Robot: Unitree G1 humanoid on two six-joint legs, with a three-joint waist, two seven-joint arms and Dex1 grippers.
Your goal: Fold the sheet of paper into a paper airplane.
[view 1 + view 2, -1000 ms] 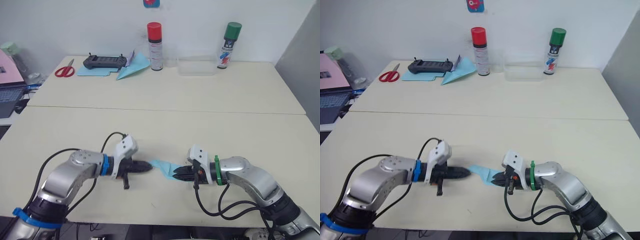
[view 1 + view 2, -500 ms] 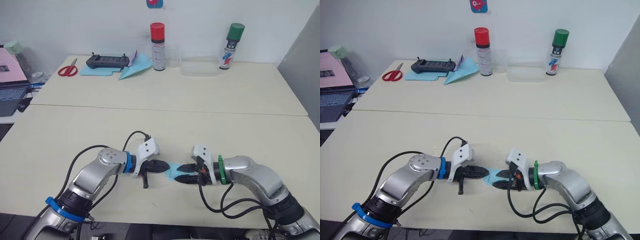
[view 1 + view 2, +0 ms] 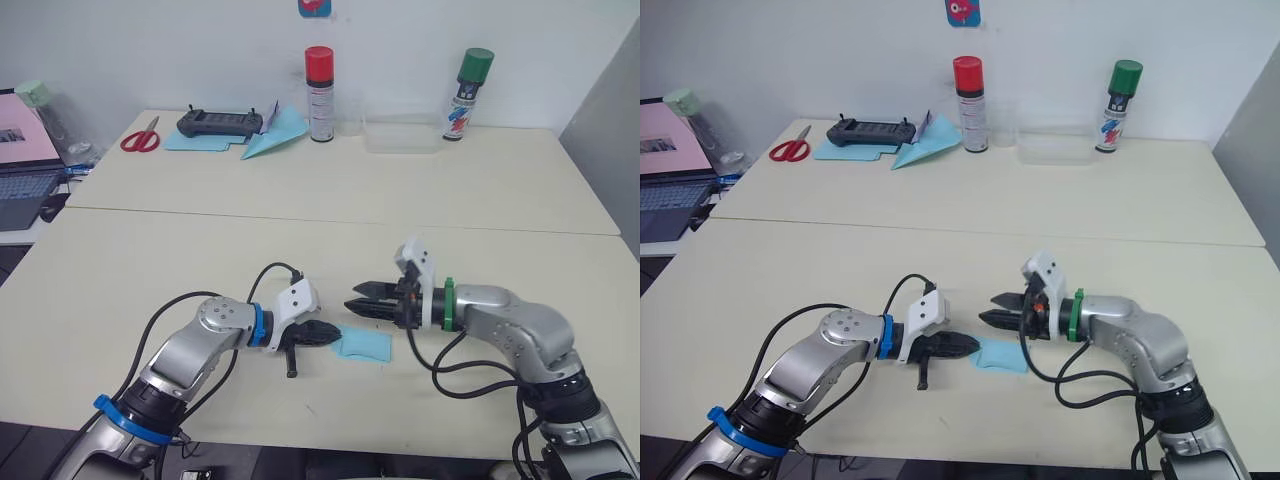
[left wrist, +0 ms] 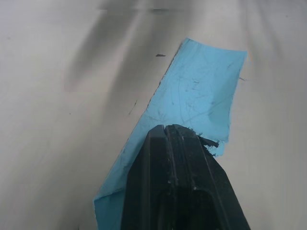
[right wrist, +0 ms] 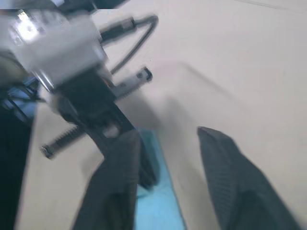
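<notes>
Your right gripper point(image 3: 360, 302) lets go and lifts, jaws apart — left gripper point(image 3: 332, 336), clenched, pins the paper point(image 3: 364, 345) for creasing.

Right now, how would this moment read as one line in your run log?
left end effector: shut, pressing sheet of paper on table | right end effector: open, above paper | fold: unfinished

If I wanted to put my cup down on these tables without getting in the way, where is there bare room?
The far table is bare in front of the green-capped can. Its back edge is crowded: scissors, controller, red-capped can. Avoid the near middle, where the left gripper pins the sheet of paper.
</notes>
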